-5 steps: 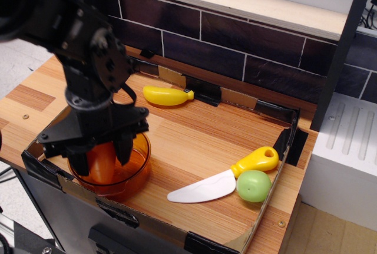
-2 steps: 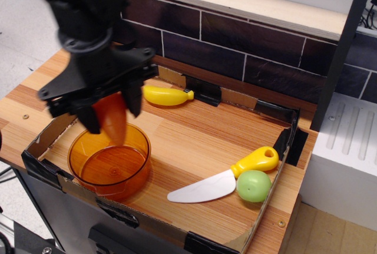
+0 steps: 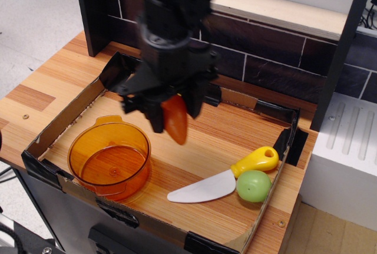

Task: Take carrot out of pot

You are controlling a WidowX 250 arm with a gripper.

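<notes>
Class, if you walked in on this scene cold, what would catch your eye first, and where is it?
First the black gripper, hanging over the middle of the cardboard tray with the orange carrot clamped between its fingers, tip down. Next the translucent orange pot, empty at the tray's front left corner. Then the yellow-handled toy knife and green ball at front right.

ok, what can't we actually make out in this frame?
- Yellow banana: hidden behind the gripper and arm.
- Carrot: upper end covered by the fingers, so the grip contact is unclear.
- Arm above the wrist: cut off by the top edge.
- Pot outer front wall: partly hidden by the cardboard tray lip.
</notes>
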